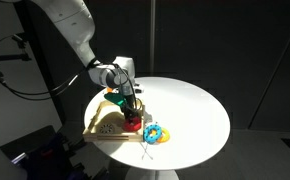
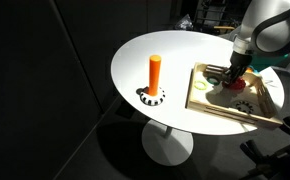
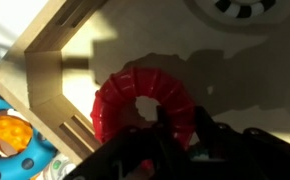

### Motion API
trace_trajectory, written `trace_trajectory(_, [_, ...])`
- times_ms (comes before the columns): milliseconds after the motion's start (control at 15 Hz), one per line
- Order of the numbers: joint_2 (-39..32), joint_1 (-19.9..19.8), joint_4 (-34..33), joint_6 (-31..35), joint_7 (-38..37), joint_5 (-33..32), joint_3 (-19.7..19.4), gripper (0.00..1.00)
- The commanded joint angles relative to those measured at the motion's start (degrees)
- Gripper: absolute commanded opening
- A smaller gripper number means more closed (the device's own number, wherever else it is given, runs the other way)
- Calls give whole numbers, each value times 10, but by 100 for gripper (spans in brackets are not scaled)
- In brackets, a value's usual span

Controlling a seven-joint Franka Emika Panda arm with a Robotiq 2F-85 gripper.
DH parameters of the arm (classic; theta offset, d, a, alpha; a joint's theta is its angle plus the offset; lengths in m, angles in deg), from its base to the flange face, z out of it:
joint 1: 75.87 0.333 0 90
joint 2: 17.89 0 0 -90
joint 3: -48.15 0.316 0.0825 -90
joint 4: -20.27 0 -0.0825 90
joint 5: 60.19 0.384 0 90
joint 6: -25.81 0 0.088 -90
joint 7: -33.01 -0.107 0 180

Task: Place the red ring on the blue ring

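Observation:
The red ring (image 3: pixel 135 98) fills the middle of the wrist view, over the floor of a wooden tray (image 3: pixel 47 92). My gripper (image 3: pixel 180 128) has its two dark fingers on either side of the ring's right band and is shut on it. In both exterior views the gripper (image 1: pixel 129 108) (image 2: pixel 233 76) points down into the tray with the red ring (image 1: pixel 132 124) at its tips. The blue ring (image 1: pixel 156 133) lies on the white table just outside the tray, touching a yellow ring (image 1: pixel 148 128). It also shows at the wrist view's lower left (image 3: pixel 25 158).
The wooden tray (image 1: pixel 103 124) (image 2: pixel 217 104) sits on a round white table (image 1: pixel 190 105) (image 2: pixel 145 55). An orange upright peg (image 2: pixel 155 71) stands on a black-and-white striped base (image 2: pixel 153 97), away from the tray. The base does not show in the wrist view (image 3: pixel 240 7).

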Motion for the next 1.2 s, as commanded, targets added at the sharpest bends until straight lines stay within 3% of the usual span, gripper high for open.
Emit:
trace_trajectory(0, [31, -12, -14, -36, 28, 17, 4, 10])
trace_trajectory(267, [60, -28, -27, -69, 61, 49, 17, 10])
trace_trajectory(533, [76, -29, -54, -90, 56, 43, 4, 10])
trace_trajectory(1133, [15, -31, -132, -117, 17, -5, -53, 10])
